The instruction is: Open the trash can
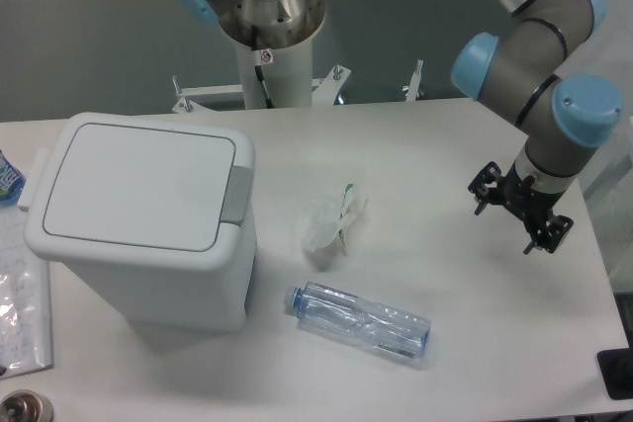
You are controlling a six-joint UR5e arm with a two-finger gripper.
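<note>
**A:** Trash can (pixel 148 219) first. Where does it sit?

**B:** On the left part of the white bench (pixel 445 274), nearer the near edge than the far one. It is a boxy white bin with rounded corners. Its flat lid (pixel 134 185) lies down flush, so it is closed.

**A:** And the push tab?

**B:** A grey tab (pixel 235 195) sits on the right rim of the lid, facing the middle of the bench.

**A:** Where is the claw?

**B:** The claw (pixel 520 210) is at the right side of the bench, well apart from the trash can. It hangs from the arm's grey and blue wrist (pixel 574 121), which comes in from the upper right corner. The black fingers (pixel 547 232) spread apart, with a clear gap between the two sides, and nothing is held in them. The tips do not touch the bench surface.

**A:** What lies between the two?

**B:** A crumpled bit of thin white plastic (pixel 329 222) with a green streak lies near the middle, just right of the trash can. Nearer to us, a clear plastic bottle (pixel 361 320) lies on its side, its blue cap pointing left toward the bin's lower corner, close to it but not touching.

**A:** Anything else around?

**B:** The arm's white pedestal (pixel 272 56) stands at the far edge, behind the bin. At the left edge some clear wrapping (pixel 20 294) lies flat beside the trash can.
</note>
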